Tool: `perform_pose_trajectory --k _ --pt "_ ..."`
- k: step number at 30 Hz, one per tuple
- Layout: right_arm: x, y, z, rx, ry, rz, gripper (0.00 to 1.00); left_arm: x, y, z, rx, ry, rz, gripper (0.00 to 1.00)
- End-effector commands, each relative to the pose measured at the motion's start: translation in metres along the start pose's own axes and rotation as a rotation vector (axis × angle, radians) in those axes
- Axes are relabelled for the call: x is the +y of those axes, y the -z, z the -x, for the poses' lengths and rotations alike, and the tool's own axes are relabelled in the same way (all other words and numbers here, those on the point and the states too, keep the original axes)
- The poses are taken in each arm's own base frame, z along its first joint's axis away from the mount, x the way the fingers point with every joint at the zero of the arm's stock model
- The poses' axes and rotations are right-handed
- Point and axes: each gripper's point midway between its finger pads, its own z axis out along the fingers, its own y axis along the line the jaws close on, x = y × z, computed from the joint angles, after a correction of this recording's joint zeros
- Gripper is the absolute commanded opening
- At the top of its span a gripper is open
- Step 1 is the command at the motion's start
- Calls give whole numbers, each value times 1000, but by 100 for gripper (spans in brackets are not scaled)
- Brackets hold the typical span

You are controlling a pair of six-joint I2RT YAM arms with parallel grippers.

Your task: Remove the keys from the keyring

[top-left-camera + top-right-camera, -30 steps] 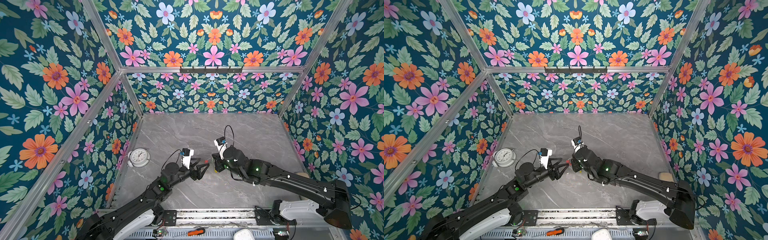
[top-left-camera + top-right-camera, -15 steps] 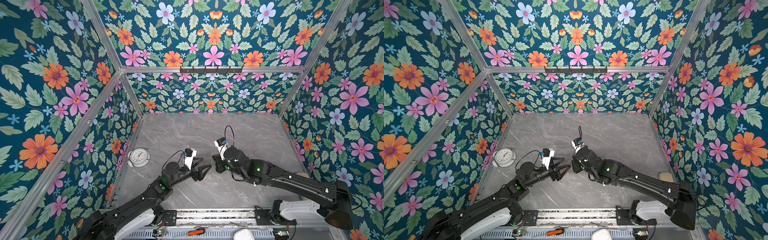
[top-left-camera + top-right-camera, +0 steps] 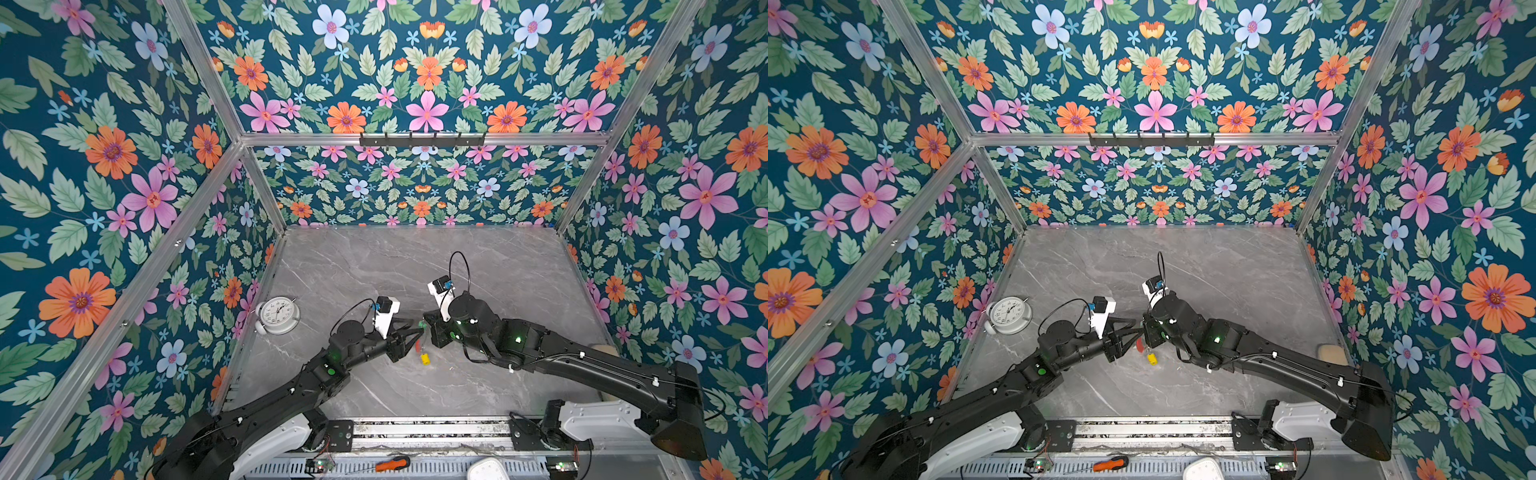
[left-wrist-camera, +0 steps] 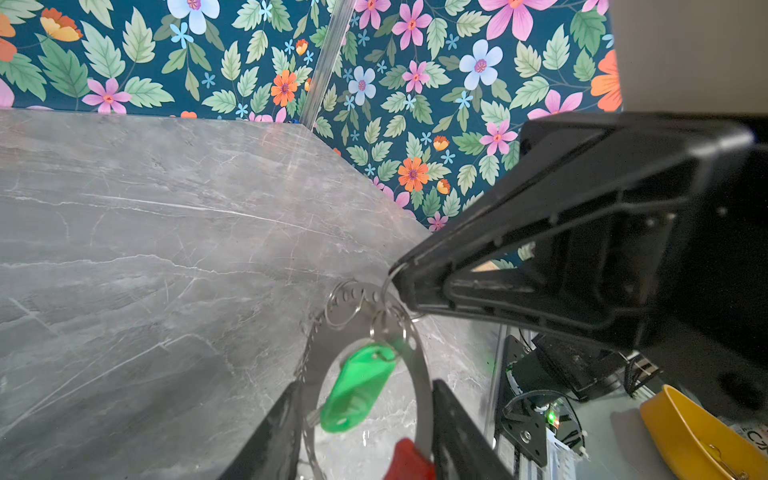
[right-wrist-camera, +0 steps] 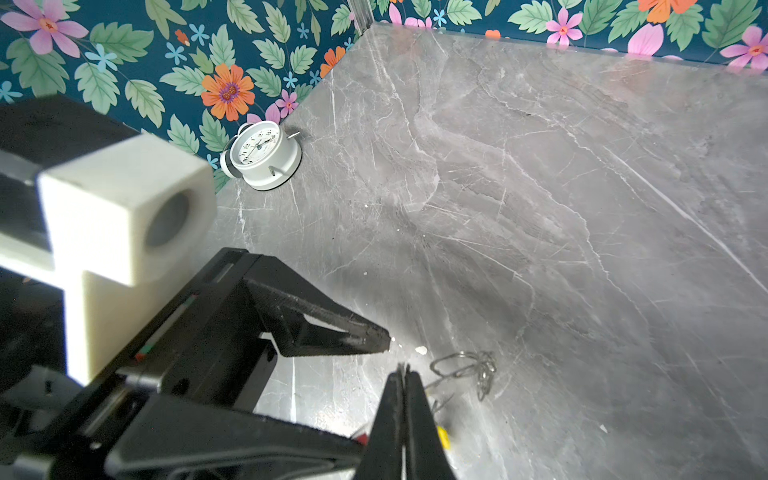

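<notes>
**Left fingers closed in around the keyring**

In both top views, your left gripper (image 3: 417, 327) met the right gripper (image 3: 429, 328) tip to tip over the near middle of the table (image 3: 374, 270). Its fingers stood narrower than a second before. The yellow tag (image 3: 424, 358) hung lower than it had, below both grippers. The keyring (image 3: 417, 343) showed nearly edge-on there, running from the gripper tips toward the front rail (image 3: 415, 430), with its red section low.

From the left wrist, the keyring (image 4: 420, 374) faced the camera as an open oval. Your left fingers (image 4: 282, 432) were part-way apart, one just outside each flank of it. You could not tell whether they pressed on it. The right gripper's tip was squeezed on thin wire at the keyring's far end. The green tag (image 4: 359, 386) lay inside the oval, slanted, with its ring end toward that tip.

From the right wrist, the right fingers (image 5: 417, 415) were pressed flat together. Small wire rings (image 5: 469, 368) dangled just beyond them. The clock (image 5: 262, 154) sat well apart by the wall.
</notes>
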Motion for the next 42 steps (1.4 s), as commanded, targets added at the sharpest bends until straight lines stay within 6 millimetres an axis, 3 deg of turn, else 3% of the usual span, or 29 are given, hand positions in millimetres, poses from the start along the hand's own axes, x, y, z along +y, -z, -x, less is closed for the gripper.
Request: perform_pose_trajectory --k 1,20,21,25,27,34,42 --pt "6 4 9 -30 -19 27 0 -3 -2 4 -9 -17 -13 49" --pt "7 4 9 -27 -31 35 0 -6 -3 12 -31 4 -14 4" --pt "8 5 10 -34 -29 37 4 -6 -3 12 -33 13 -9 2" --pt "10 12 16 -63 -19 57 37 1 -3 20 -48 76 43 0" --pt "9 19 20 -93 -15 58 46 3 -3 24 -58 115 59 0" --pt "-6 41 22 -206 -22 58 55 3 3 52 -119 209 111 0" --pt "-18 50 -10 -207 41 79 57 5 13 89 -165 306 208 0"
